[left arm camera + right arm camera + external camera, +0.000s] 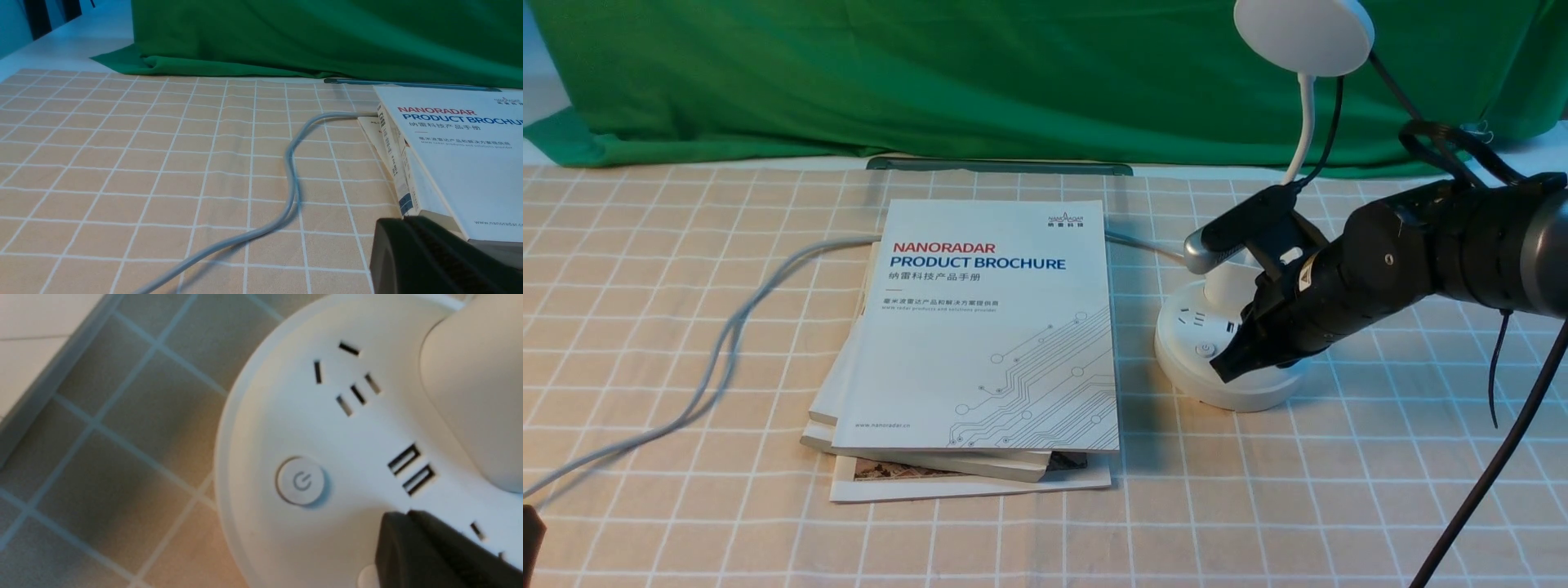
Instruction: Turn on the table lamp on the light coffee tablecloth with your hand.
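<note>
Over the round white base (1233, 359) of the table lamp (1304, 37), at about three o'clock of where I look out, hangs my right hand (1223, 371), its dark fingertips (402, 535) pressed together. Whether they touch the base I cannot tell. Just beside them is the power button (301, 481), with sockets (347, 379) and two USB slots (412, 468) farther up toward the cup-shaped holder (1229, 286). Down at eight o'clock, only the dark tip of my left hand (529, 543) enters my front view; its fingers, too, are closed, on nothing. Between my arms, around twelve o'clock, a stack of books lies under a white NANORADAR brochure (988, 327), all on the light coffee tablecloth (1176, 523) with its white grid. A grey cable (735, 327) curves from eight o'clock to the stack and comes out again toward the lamp. From the holder the gooseneck (1305, 122) rises to a flat disc head at one o'clock. Farthest off, a green cloth (931, 82) hangs behind everything.
</note>
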### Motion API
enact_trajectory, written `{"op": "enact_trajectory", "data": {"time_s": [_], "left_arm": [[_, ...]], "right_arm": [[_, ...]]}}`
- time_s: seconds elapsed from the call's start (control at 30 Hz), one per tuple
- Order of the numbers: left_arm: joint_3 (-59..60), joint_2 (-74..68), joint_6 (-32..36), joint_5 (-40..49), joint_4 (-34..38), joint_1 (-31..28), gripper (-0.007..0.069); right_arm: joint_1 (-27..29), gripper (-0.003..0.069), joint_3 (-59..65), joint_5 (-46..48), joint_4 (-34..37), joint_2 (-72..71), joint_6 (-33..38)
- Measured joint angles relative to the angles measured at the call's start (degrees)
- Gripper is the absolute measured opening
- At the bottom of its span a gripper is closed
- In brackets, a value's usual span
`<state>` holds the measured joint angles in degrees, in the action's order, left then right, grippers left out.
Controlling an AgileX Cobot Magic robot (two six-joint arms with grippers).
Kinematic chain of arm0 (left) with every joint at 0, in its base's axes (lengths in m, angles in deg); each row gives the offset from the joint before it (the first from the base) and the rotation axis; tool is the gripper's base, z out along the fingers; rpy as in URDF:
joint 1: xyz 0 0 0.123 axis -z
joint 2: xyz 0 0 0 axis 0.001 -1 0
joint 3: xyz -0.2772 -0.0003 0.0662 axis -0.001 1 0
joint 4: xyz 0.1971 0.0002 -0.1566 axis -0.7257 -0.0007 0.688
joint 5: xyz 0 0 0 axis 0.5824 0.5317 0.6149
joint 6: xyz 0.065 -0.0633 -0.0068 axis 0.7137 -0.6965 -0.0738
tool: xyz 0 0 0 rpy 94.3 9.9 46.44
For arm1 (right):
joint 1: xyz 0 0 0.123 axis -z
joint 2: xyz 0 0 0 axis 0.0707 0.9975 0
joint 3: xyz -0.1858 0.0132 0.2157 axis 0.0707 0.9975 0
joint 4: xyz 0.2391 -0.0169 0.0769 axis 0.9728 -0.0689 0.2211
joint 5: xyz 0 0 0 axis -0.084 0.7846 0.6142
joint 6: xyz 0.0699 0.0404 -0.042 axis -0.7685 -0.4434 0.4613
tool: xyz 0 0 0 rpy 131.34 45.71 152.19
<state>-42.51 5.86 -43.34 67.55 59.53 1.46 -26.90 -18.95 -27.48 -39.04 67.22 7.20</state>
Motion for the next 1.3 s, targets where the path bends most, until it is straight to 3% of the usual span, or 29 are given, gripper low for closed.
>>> {"op": "enact_trajectory", "data": {"time_s": [0.37,0.57,0.77,0.87,1.0,1.3], "left_arm": [[0.00,0.00,0.00,0.00,0.00,0.00,0.0021],[0.00,0.00,0.00,0.00,0.00,0.00,0.0021],[0.00,0.00,0.00,0.00,0.00,0.00,0.0021],[0.00,0.00,0.00,0.00,0.00,0.00,0.0021],[0.00,0.00,0.00,0.00,0.00,0.00,0.0021],[0.00,0.00,0.00,0.00,0.00,0.00,0.0021]], "right_arm": [[0.00,0.0030,0.74,4.23,0.00,-6.34,-0.26],[0.00,0.0030,4.19,5.20,0.00,-21.69,-2.70],[0.00,0.0030,18.36,4.75,0.00,-37.11,-6.27],[0.00,0.0030,23.81,3.32,0.00,-44.15,-7.31],[0.00,0.0034,33.52,-2.46,0.00,-65.06,-8.98],[0.00,0.0055,41.58,-6.85,0.00,-91.16,-9.17]]}}
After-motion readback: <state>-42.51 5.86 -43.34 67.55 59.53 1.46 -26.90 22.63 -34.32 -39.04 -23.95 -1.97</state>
